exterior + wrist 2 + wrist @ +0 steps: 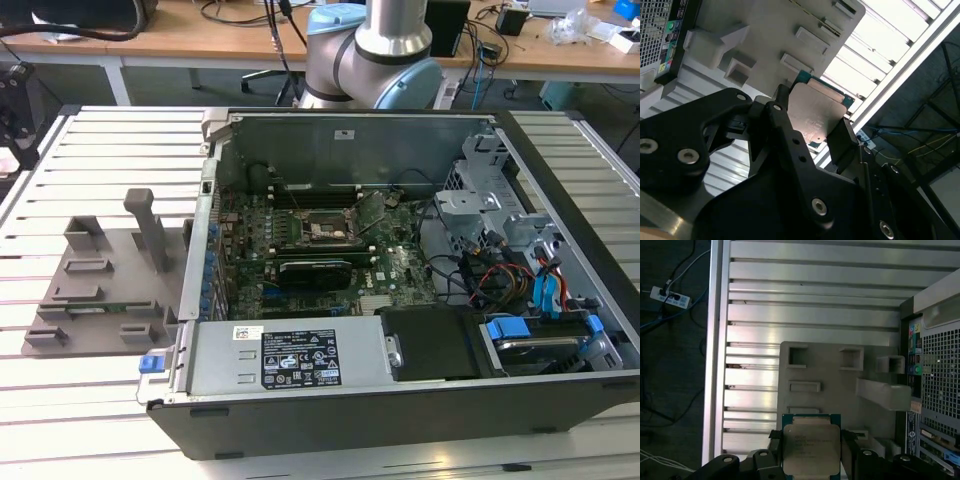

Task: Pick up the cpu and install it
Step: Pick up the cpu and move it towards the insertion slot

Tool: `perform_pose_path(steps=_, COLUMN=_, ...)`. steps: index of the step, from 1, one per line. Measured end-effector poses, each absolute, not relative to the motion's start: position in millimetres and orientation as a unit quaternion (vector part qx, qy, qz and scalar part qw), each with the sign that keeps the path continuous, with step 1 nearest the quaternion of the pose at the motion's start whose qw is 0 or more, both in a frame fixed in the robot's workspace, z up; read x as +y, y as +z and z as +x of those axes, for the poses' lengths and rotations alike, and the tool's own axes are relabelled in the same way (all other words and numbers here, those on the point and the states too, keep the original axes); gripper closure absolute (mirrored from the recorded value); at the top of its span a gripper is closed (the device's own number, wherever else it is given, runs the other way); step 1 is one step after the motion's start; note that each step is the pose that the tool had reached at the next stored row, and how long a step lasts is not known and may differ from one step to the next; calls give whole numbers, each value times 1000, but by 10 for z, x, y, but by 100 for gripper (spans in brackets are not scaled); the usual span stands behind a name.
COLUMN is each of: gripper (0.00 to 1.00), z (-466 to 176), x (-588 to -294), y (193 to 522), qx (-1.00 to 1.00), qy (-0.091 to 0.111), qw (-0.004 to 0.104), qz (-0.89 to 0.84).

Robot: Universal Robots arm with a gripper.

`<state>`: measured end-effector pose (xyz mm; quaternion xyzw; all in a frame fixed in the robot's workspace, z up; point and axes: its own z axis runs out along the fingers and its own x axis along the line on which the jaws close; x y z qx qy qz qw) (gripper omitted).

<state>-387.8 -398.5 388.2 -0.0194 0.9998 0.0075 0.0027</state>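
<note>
The cpu (810, 449) is a flat square chip with a silver-grey metal top and a green edge. My gripper (811, 454) is shut on it, one black finger on each of two opposite sides. In the second wrist view the cpu (815, 112) sits between the same black fingers (783, 120) of the gripper (812, 127). The chip hangs well above the grey plastic holder tray (840, 382), over the tray's left side. In the exterior view the motherboard's black socket frame (322, 231) lies inside the open computer case (560, 150).
The grey holder tray (100, 290) lies on the slatted metal table (100, 140) at the exterior view's left, with an upright post (150, 225). The case's perforated rear wall (940, 365) stands beside the tray. Cables (500, 270) and drive bays fill the case's right side.
</note>
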Motion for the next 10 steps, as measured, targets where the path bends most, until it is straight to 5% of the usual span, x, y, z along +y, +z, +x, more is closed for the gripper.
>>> perform_pose_path(steps=10, gripper=45, z=-3878, x=-3983, y=3988, qx=1000, qy=6, qw=3, qz=-19)
